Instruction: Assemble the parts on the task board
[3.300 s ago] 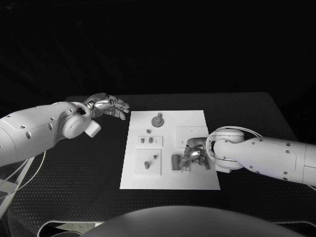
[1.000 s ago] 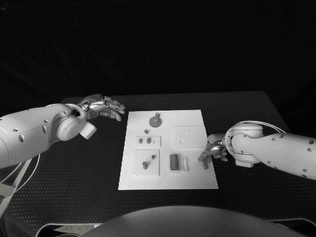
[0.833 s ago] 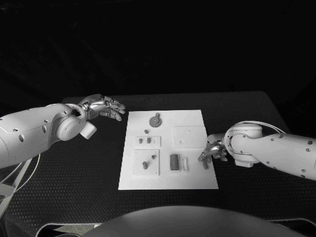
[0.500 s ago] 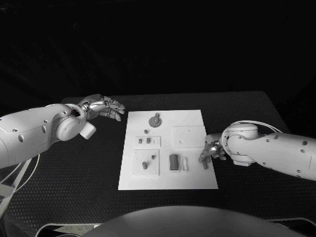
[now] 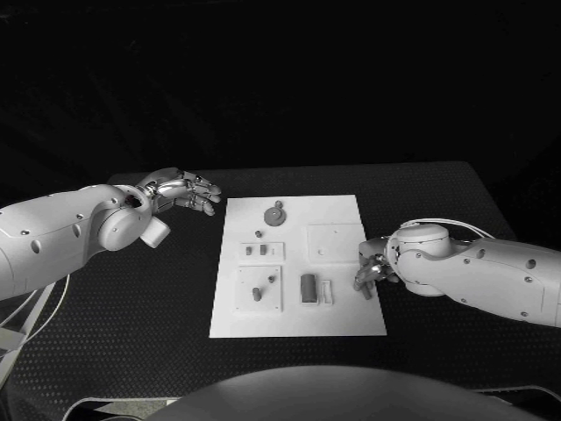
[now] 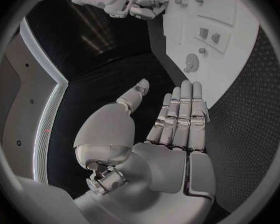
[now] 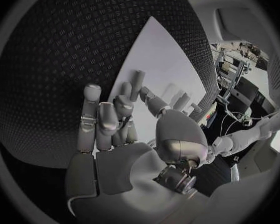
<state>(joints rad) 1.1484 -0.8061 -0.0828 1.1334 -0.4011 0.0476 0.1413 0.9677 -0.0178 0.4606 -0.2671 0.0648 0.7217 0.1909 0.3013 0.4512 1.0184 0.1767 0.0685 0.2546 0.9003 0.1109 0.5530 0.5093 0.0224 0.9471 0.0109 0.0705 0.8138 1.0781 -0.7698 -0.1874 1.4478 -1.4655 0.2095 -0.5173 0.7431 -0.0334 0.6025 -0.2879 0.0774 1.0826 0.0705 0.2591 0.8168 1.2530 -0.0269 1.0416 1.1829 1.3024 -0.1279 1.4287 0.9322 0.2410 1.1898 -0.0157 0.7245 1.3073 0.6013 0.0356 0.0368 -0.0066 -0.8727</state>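
White task board (image 5: 337, 215) at the centre of the black desk (image 5: 458, 202); small parts (image 5: 308, 288) lie or stand on it, mostly toward 9 o'clock. The right hand (image 5: 372, 272) at the board's 3 o'clock edge hovers by a small peg (image 7: 137, 80); the left hand (image 5: 186, 189), off the 10 o'clock corner, is empty with fingers extended. The parts look light, rigid and easily flicked, best taken by their sides, and open desk lies on both flanks of the board for approach.
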